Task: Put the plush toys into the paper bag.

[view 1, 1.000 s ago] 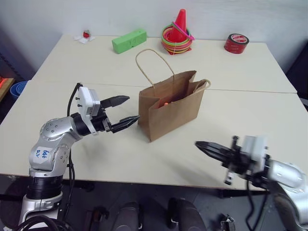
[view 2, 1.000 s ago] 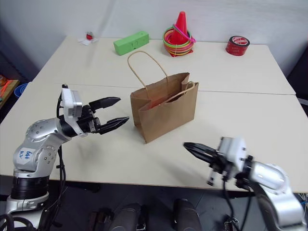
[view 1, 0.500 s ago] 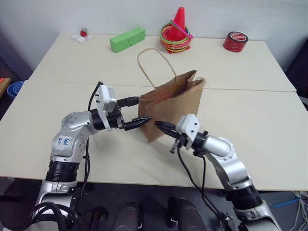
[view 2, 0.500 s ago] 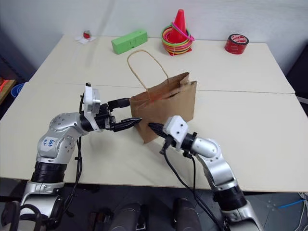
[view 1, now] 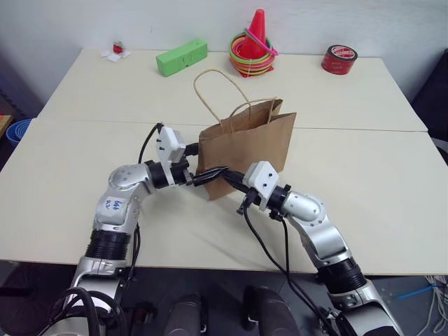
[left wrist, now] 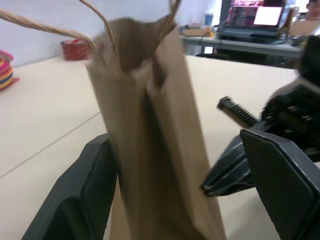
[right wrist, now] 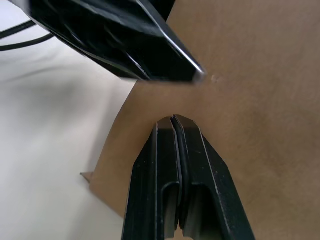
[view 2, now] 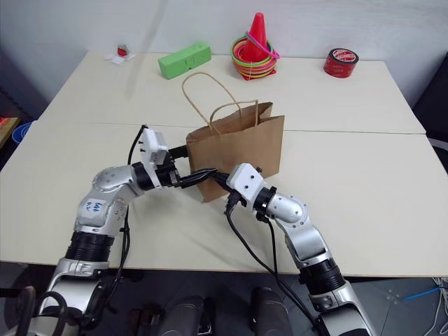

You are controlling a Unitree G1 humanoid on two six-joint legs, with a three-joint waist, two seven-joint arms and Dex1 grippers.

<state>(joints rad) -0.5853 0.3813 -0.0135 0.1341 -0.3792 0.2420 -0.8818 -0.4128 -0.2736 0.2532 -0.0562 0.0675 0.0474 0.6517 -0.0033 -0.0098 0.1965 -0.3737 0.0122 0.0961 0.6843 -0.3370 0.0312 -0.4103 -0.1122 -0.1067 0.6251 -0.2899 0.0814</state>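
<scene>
Paper bag (view 1: 248, 143): plain brown kraft, upright mid-surface (view 1: 364, 175), mouth up, long axis running left-near to right-far; two tan cord handles, one arched high. No print visible. Left gripper (view 1: 198, 167): spread, straddling bag's left end. Right gripper (view 1: 229, 178): clenched, empty, at bag's near face. Arm sticker handwriting unreadable.

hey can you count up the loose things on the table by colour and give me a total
Brown: 1, the paper bag
Green: 1, the block
Red: 3, the cone, the tape roll and the small trinket
Multicoloured: 1, the stack of rings around the cone
Total: 6
</scene>
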